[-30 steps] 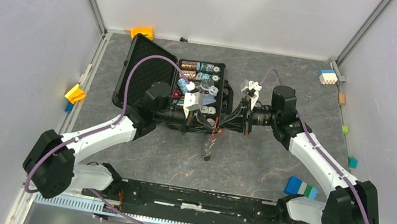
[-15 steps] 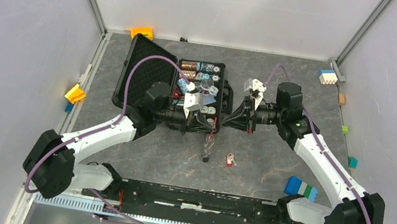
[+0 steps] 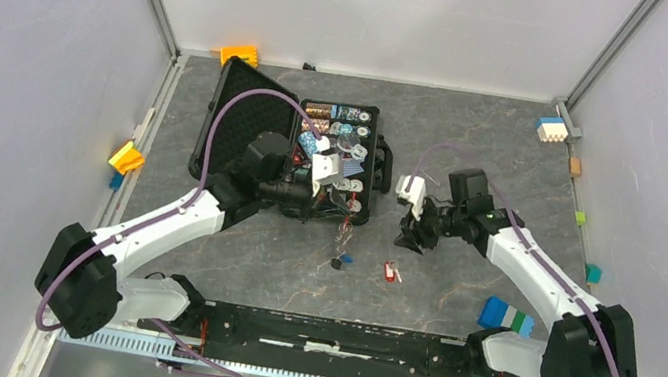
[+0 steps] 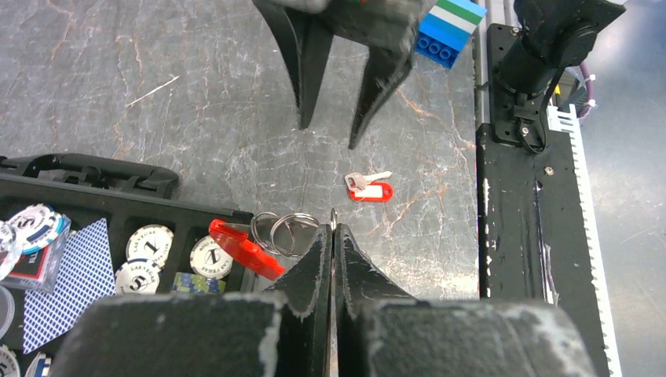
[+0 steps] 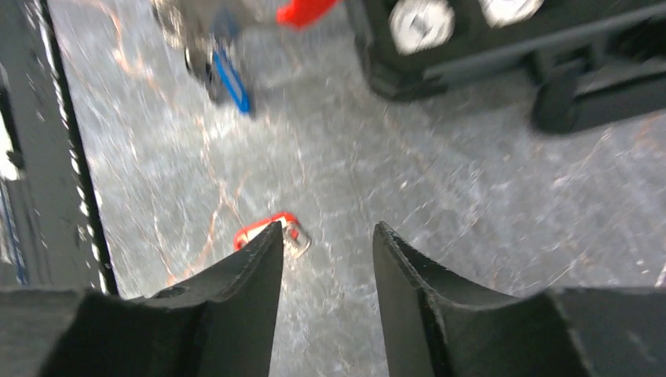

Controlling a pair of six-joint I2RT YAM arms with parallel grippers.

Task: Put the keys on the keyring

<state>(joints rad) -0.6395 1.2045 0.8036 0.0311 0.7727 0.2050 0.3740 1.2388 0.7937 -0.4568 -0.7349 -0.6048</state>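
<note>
Left wrist, bottom centre: holds the keyring point(image 4: 284, 228) in the clamped-shut left gripper point(image 4: 333, 229). Just above centre, loose on the table point(image 4: 196, 118): red key point(image 4: 368, 187). At top, hovers spread wide and empty: right gripper point(image 4: 328, 135). Looks roughly half done: blue key point(image 3: 346, 258) seemingly hanging at the ring, red key not yet threaded.

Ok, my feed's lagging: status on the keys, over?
Left gripper shut on keyring. Right gripper open, close by red key lying on table. Nothing blocking that key.
</note>
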